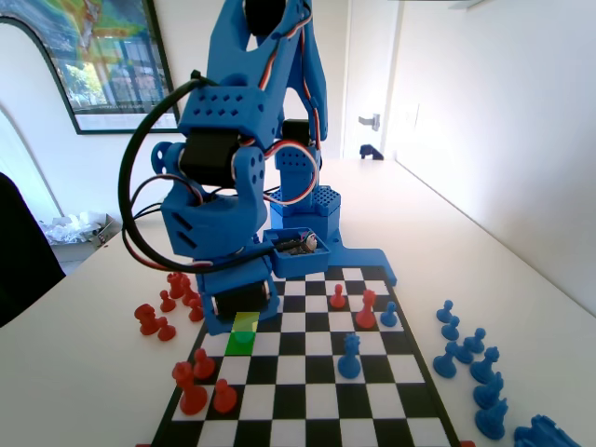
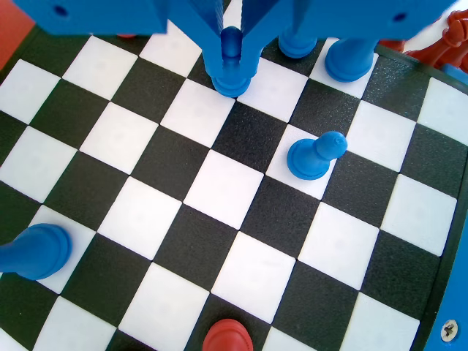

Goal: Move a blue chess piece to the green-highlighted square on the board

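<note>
A: Fixed view first. Where is the arm?

B: The blue arm leans low over the board (image 1: 307,372), on the picture's left side. Its lower end sits just behind the green square (image 1: 240,343), near the left edge of the squares. A pale yellow square (image 1: 247,322) lies directly behind the green one, touching it. I cannot make out the jaws here; the arm's body covers them.

A: Other pieces?

B: Red pawns (image 1: 200,382) stand at the near left of the board, and more red ones lie on the table off its left edge. A blue piece (image 1: 349,358) stands mid-board. A group of blue pieces (image 1: 470,363) waits on the table to the right.

A: Now the wrist view.

B: The gripper (image 2: 231,44) hangs from the top edge, its two jaws closed against the pawn (image 2: 231,66) from left and right. The ball head sits between the jaws, and the flared base shows just below their tips, over the seam of a black and a white square.

A: Is it on the board or lifted?

B: I cannot tell. Another blue pawn (image 2: 314,156) stands apart on a white square, lower right of the held one.
</note>
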`<state>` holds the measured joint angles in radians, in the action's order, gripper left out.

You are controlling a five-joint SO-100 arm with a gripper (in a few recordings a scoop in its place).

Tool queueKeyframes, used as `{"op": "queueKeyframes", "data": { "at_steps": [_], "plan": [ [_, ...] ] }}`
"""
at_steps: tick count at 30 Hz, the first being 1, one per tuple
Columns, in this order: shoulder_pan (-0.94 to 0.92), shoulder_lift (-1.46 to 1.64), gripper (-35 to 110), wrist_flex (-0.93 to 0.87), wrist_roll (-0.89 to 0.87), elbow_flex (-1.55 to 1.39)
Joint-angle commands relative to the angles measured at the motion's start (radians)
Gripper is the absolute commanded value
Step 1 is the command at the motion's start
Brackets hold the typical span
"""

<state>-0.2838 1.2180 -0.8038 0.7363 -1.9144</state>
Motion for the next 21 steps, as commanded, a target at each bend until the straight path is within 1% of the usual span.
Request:
{"op": "queueKeyframes", "data": {
  "at_steps": [1,10,21],
  "plan": [
    [0.006,0.038,1,-0.008,0.005,0.078],
    [-0.012,0.078,1,0.014,0.002,0.055],
    [-0.034,0.083,1,0.003,0.018,0.100]
  ]
}}
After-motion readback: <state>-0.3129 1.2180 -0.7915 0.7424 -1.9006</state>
